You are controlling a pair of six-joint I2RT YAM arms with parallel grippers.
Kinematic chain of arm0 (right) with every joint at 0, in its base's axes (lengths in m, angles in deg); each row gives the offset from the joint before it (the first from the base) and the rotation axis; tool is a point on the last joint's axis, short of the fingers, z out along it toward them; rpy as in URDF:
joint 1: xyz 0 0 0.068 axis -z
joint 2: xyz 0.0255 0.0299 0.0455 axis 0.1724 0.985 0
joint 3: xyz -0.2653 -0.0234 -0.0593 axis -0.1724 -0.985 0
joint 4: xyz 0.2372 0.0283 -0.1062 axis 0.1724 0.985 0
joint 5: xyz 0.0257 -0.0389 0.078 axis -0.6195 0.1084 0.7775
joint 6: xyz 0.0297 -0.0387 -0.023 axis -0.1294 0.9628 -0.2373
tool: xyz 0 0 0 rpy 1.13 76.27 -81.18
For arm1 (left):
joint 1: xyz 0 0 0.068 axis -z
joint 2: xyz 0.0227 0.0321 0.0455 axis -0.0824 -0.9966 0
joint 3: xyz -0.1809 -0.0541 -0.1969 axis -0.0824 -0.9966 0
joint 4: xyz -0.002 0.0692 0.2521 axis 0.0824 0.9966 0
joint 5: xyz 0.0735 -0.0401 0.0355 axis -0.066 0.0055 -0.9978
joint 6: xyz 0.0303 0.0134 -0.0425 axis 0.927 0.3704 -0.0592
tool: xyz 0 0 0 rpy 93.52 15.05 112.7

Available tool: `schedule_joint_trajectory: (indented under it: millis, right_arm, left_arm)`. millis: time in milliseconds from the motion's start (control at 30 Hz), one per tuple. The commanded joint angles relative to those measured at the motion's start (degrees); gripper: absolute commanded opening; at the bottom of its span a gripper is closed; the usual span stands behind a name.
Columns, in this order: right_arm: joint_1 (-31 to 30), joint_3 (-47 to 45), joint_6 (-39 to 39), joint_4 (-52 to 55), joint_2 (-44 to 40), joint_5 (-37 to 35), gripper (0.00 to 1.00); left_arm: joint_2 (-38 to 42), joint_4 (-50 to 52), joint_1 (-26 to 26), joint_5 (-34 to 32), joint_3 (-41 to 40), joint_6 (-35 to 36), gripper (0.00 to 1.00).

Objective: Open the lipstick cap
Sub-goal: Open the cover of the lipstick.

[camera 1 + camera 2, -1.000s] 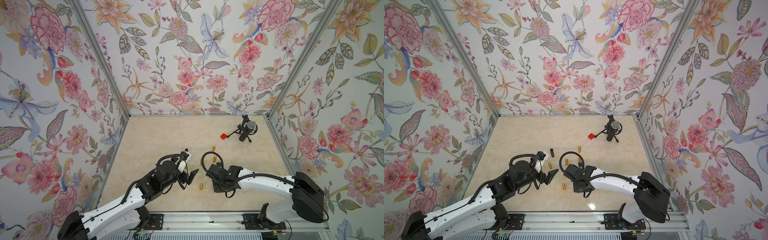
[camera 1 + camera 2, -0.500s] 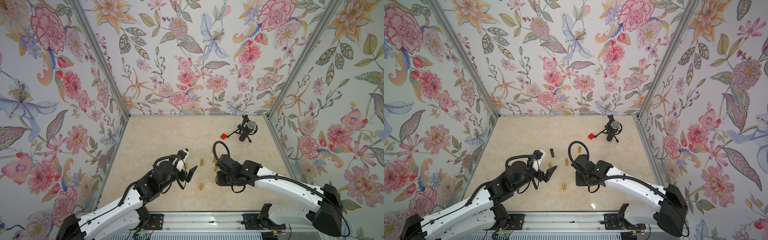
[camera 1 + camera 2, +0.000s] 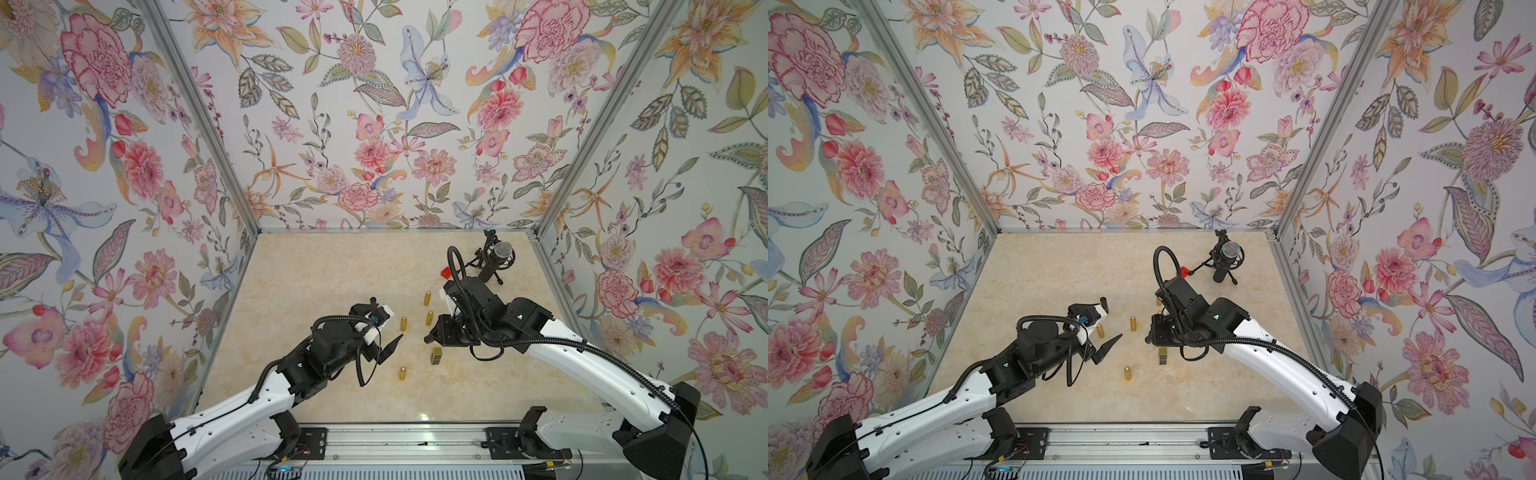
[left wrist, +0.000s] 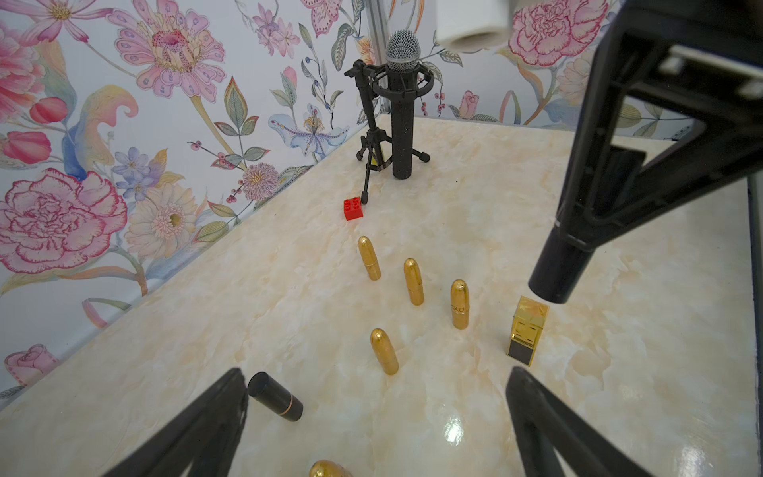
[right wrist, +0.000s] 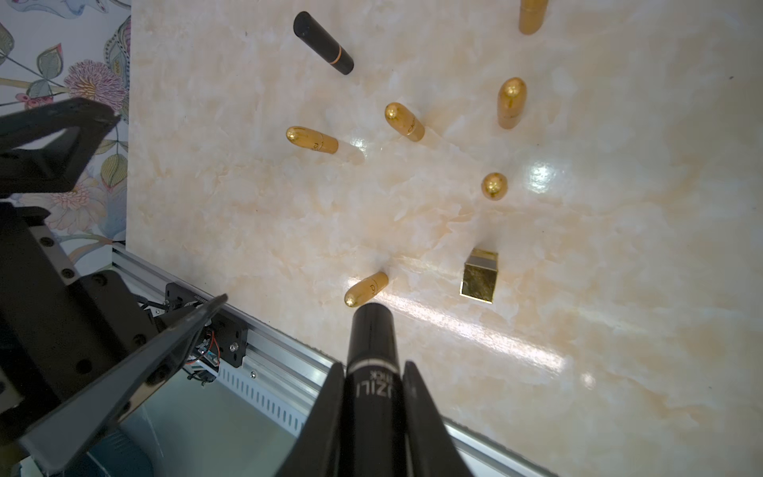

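In a top view we see the left end effector (image 3: 387, 320) spread apart, with free bench (image 3: 324, 270) beyond it. Left wrist: black lipstick (image 4: 557, 268) in the air near the square gold case (image 4: 526, 330). Right wrist: right end effector (image 5: 371, 371) clamped on that lipstick, close to the bench's front rail (image 5: 268, 351), gold tubes (image 5: 406, 122) ahead.

Right jaws hide the base of the black lipstick (image 5: 370, 351); an edge crops one gold lipstick (image 4: 328, 468).

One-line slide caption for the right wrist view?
Right gripper clamps a black lipstick above the marble table, over upright gold bullet lipsticks and one square gold lipstick.
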Motion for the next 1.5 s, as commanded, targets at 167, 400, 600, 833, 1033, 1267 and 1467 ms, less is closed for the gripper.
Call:
schedule_joint_trajectory:
  millis: [167, 400, 600, 833, 1033, 1267, 1467]
  right_arm:
    - [1.46, 6.15, 5.48, 0.90, 4.33, 6.96, 0.18]
    - [1.73, 7.49, 6.41, 0.06, 6.34, 7.52, 0.18]
    - [2.09, 7.61, 6.27, -2.25, 6.69, 8.31, 0.18]
    - [2.16, 7.44, 5.90, -3.11, 6.87, 8.62, 0.17]
    - [2.28, 6.96, 5.73, -3.70, 6.71, 8.66, 0.17]
    - [2.52, 6.62, 5.63, -4.10, 6.43, 8.66, 0.17]
    - [2.60, 6.38, 5.46, -4.47, 6.32, 8.93, 0.17]
  left_arm:
    - [-9.33, -4.69, 0.77, 10.75, 5.20, 7.55, 0.89]
    - [-15.87, -5.20, 0.78, 18.64, 9.29, 7.35, 0.75]
    - [-18.81, -5.20, 0.78, 21.47, 10.72, 6.41, 0.66]
    - [-19.06, -6.44, 0.69, 20.85, 10.61, 5.51, 0.53]
    - [-18.75, -7.05, 0.53, 19.55, 9.99, 5.07, 0.40]
    - [-17.98, -8.31, -0.29, 19.81, 8.74, 4.74, 0.35]
    - [-17.35, -8.30, -0.91, 19.83, 7.84, 2.62, 0.32]
